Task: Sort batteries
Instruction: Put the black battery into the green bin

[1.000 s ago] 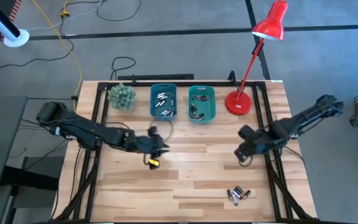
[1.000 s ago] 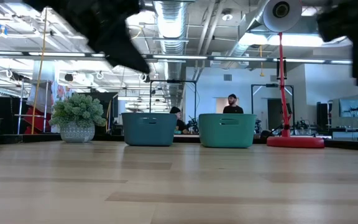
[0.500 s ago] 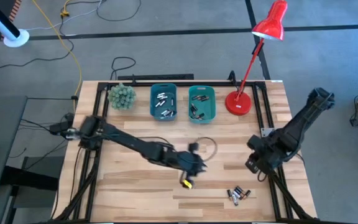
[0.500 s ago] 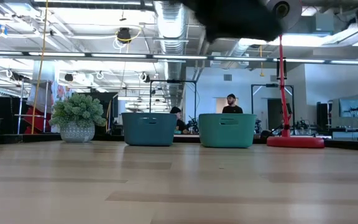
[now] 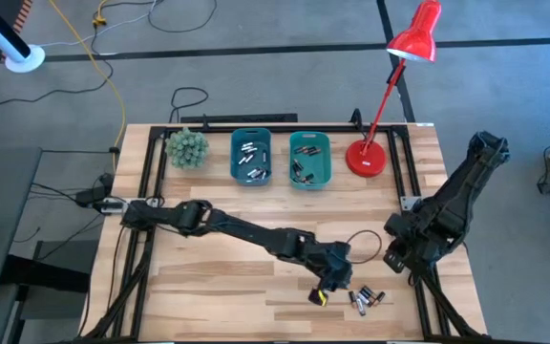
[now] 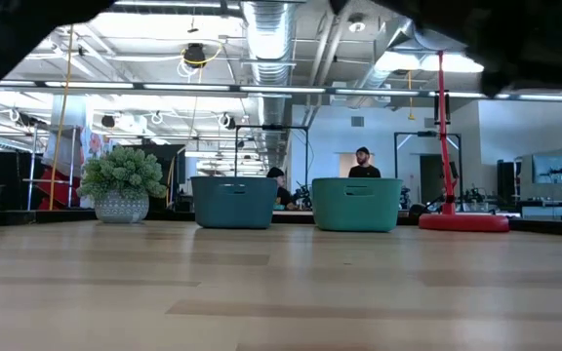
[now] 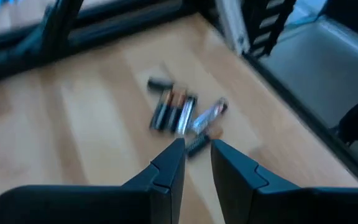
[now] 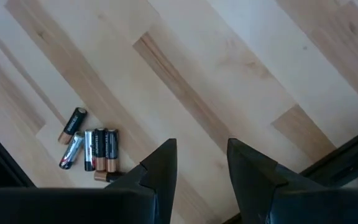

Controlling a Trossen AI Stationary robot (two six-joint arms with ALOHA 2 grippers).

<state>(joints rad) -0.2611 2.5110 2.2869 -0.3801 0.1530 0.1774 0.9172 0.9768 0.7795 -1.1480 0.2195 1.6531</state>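
2 arms are over the wooden table (image 5: 208, 277). A small group of loose batteries (image 5: 365, 299) lies on the near right part of the table, close to the near edge. In the left wrist view the batteries (image 7: 182, 115) lie side by side, some dark, some with copper ends, 2 silver. The left arm reaches far across the table to the right, and the left gripper (image 5: 327, 287) is just beside this group, on its left side. Its fingers (image 7: 166, 168) have only a narrow gap between them and nothing is held there. The right gripper (image 5: 399, 250) is at the right edge of the table, a little farther than the group, with its fingers (image 8: 160, 163) apart and empty; the batteries (image 8: 91, 148) show on the wood below it. More batteries lie in 2 teal bins (image 5: 251, 157) at the far side, between a small green plant (image 5: 187, 148) and a red lamp (image 5: 369, 158). In the low view a person (image 6: 362, 164) stands in the room behind the bins
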